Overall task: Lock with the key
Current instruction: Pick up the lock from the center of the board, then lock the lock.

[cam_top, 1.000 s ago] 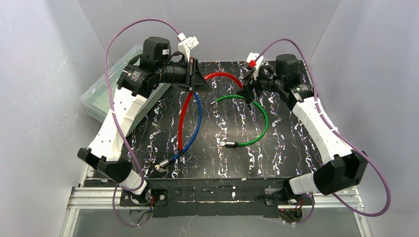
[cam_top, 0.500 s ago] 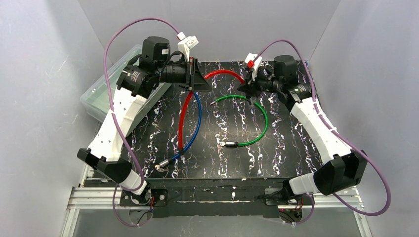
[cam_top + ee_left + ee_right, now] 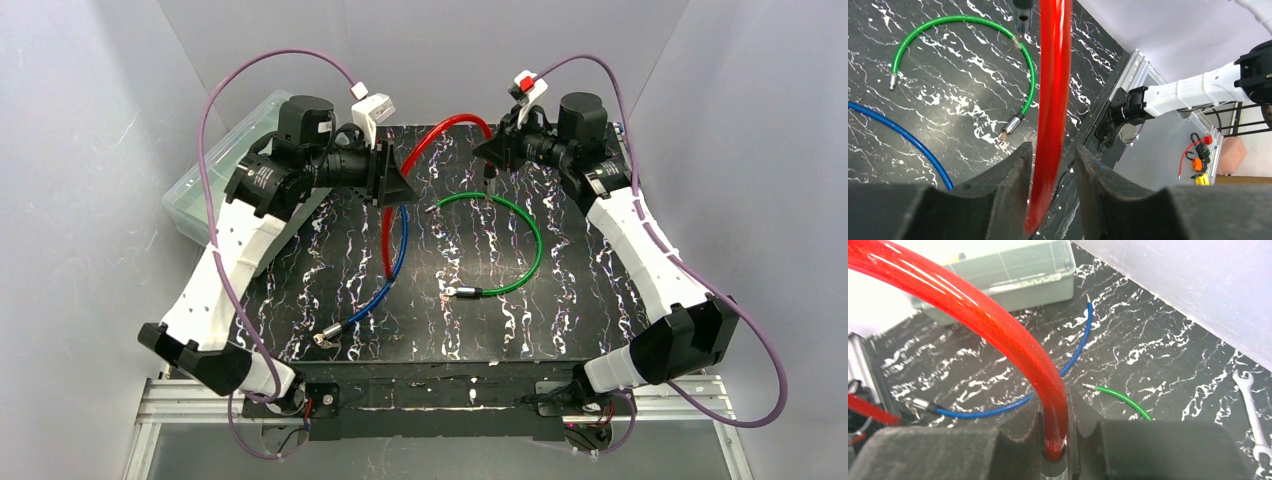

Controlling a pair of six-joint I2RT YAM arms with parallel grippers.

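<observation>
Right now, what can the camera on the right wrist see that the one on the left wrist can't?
Only the right wrist view shows the clear plastic box off the mat's edge and a wrench lying on the mat. Only the left wrist view shows the green cable as a whole loop, plus the right arm's base beyond the table edge. Both show the red cable gripped between that camera's own fingers, the blue cable, and the black marbled mat.

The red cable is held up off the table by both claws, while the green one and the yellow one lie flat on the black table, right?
Nearly. The red cable is held by the left claw and right claw, and the green cable lies on the table. The third cable is blue, not yellow, as the top external view shows.
</observation>
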